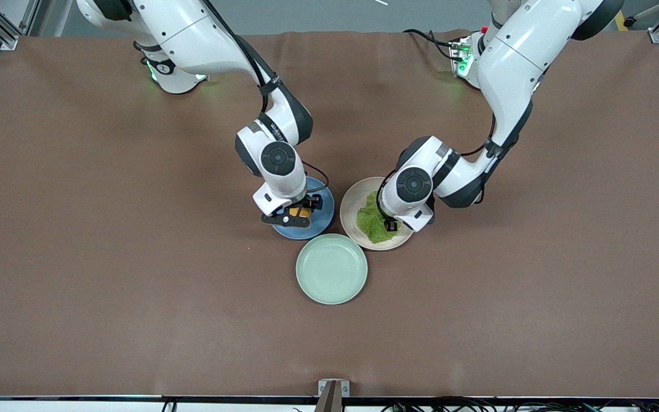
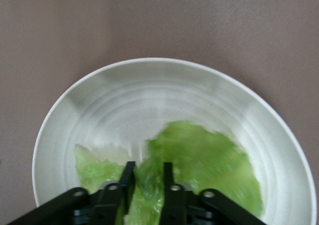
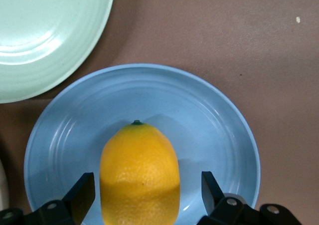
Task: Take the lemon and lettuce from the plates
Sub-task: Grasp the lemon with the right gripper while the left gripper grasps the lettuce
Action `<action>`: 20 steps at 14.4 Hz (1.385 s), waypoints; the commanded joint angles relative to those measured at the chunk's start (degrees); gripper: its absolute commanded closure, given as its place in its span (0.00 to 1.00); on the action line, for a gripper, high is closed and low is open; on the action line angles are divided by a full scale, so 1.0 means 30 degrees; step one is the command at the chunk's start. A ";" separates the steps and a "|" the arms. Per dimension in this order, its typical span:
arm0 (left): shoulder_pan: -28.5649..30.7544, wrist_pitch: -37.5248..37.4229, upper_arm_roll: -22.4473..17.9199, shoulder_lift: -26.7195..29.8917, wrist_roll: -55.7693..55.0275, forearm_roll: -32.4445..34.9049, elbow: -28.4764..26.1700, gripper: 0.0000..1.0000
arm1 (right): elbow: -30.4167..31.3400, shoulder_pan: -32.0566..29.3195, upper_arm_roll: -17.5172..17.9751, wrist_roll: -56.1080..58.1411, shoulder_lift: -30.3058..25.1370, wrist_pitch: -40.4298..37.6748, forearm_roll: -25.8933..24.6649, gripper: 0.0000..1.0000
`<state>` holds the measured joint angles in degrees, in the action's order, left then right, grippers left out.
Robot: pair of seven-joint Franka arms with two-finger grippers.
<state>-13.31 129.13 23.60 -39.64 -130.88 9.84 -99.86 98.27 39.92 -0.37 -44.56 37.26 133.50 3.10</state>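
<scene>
The lemon [image 3: 139, 175] lies on the blue plate [image 3: 214, 125]. My right gripper [image 3: 147, 190] is down over it, open, with one finger on each side of the lemon and a gap on both sides. In the front view the lemon [image 1: 298, 213] shows between the fingers of the right gripper [image 1: 295, 216] on the blue plate [image 1: 324, 220]. The lettuce [image 2: 209, 160] lies on the cream plate [image 2: 149, 100]. My left gripper [image 2: 147, 177] is closing on a bunched fold of the leaf. In the front view the left gripper [image 1: 391, 225] is low over the lettuce [image 1: 370, 220] on the cream plate [image 1: 355, 209].
A pale mint-green plate [image 1: 331, 268] sits empty, nearer to the front camera than the two other plates and almost touching them; it also shows in the right wrist view [image 3: 45, 30]. Brown table cloth [image 1: 135, 257] lies bare all round.
</scene>
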 commanded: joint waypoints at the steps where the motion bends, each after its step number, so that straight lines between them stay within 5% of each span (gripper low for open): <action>1: 0.0042 -0.0500 -0.0016 0.0087 -0.0289 0.0644 0.0475 1.00 | 0.0085 0.0053 0.0093 -0.0116 0.0059 0.0295 0.0138 0.51; 5: 0.0247 -0.1935 0.0013 0.0876 0.0322 0.2050 0.1471 1.00 | 0.0055 0.0024 0.0093 -0.0117 -0.0406 -0.0055 0.0138 0.70; 9: 0.1737 -0.3604 0.0043 0.2779 0.3978 0.2403 0.1442 1.00 | -0.0150 -0.1025 -0.0054 0.0465 -0.4411 -0.4759 0.0109 0.74; 15: 0.6684 -0.4692 0.0394 0.4513 1.1827 0.2140 0.0449 1.00 | -0.0004 -0.7258 -0.0083 0.8451 -0.9020 -1.1564 0.0079 0.74; 20: 1.0555 -0.4313 0.0394 0.2818 1.9766 0.2140 0.0037 0.96 | 0.0757 -1.4028 -0.0083 1.6950 -0.8586 -1.0697 -0.0096 0.73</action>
<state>15.64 115.16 23.82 -28.73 -78.42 16.25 -99.25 98.69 4.02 -2.12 -0.67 11.03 98.96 2.97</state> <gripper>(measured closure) 0.952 0.388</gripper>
